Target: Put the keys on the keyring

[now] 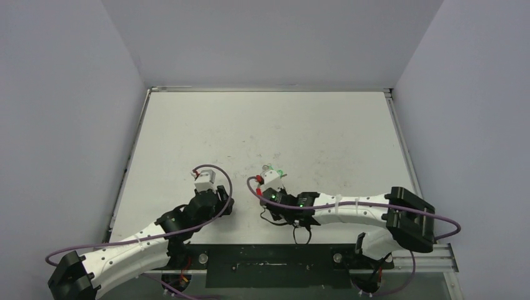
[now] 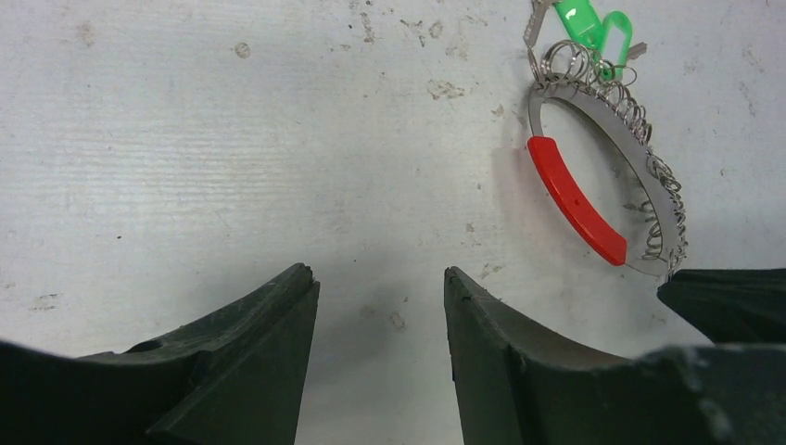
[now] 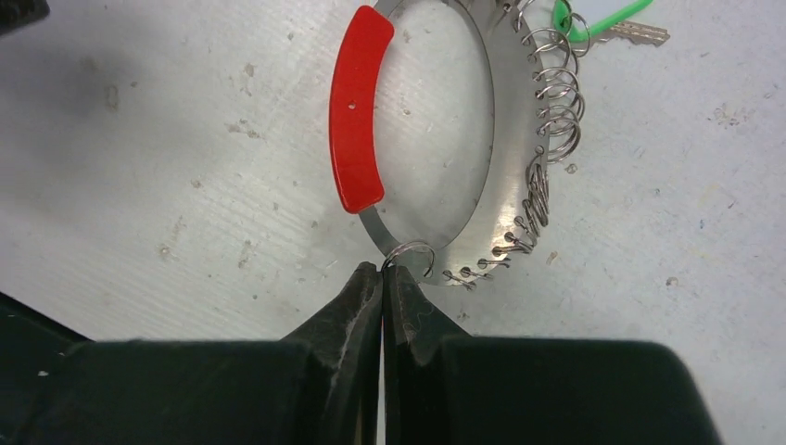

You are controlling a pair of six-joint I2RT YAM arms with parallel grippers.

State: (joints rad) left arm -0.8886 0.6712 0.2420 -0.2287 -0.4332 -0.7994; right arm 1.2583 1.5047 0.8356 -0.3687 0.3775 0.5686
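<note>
— Where is the keyring?
— Flat on the tabletop, with the keys at its far end.
— And the tools?
— The right tool is clenched, tips touching a small wire loop on the ring's near edge. The left tool is released, jaws apart, beside the ring.

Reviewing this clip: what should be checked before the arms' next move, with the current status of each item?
1. Right gripper jaws shut at the keyring's near edge: ok.
2. Ring firmly pinched, not just touched: cannot tell.
3. Left gripper jaws open and empty: ok.
4. Keys in view at the ring's far end: ok.
5. Keys threaded onto the ring: cannot tell.
</note>
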